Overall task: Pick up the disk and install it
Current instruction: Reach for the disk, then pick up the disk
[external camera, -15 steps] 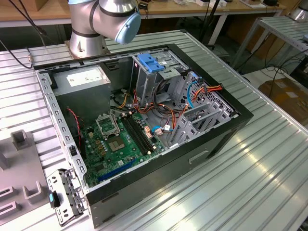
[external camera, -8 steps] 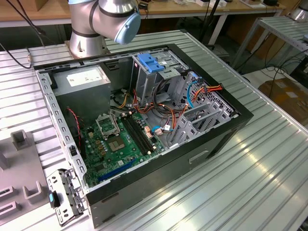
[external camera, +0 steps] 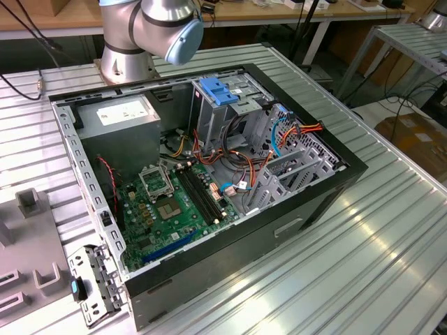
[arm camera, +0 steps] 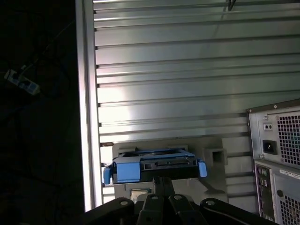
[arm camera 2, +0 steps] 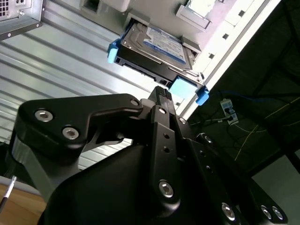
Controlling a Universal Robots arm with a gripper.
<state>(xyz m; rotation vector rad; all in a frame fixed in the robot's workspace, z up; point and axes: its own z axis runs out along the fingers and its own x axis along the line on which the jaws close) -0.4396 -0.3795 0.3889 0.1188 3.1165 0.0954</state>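
Disk [arm camera 2: 152, 44] sits in a grey holder [arm camera: 206, 145] just ahead of the pincer [arm camera 2: 161, 96], near touching, connector end facing it, long axis seemingly running straight away; the pincer is shut

The arm [external camera: 150, 31] stood at the exterior view's upper left; in both wrist views the tool [arm camera 2: 161, 96] [arm camera: 162, 181] had its fingers pressed together.

You have the open computer case [external camera: 230, 262] lying on the ribbed metal table [external camera: 363, 265]. Green motherboard [external camera: 174, 202] on its floor, grey power supply [external camera: 119, 115] toward the exterior view's left, light-blue latch plate [external camera: 220, 91] near the rim. Loose bracket [external camera: 94, 279] beside one corner.
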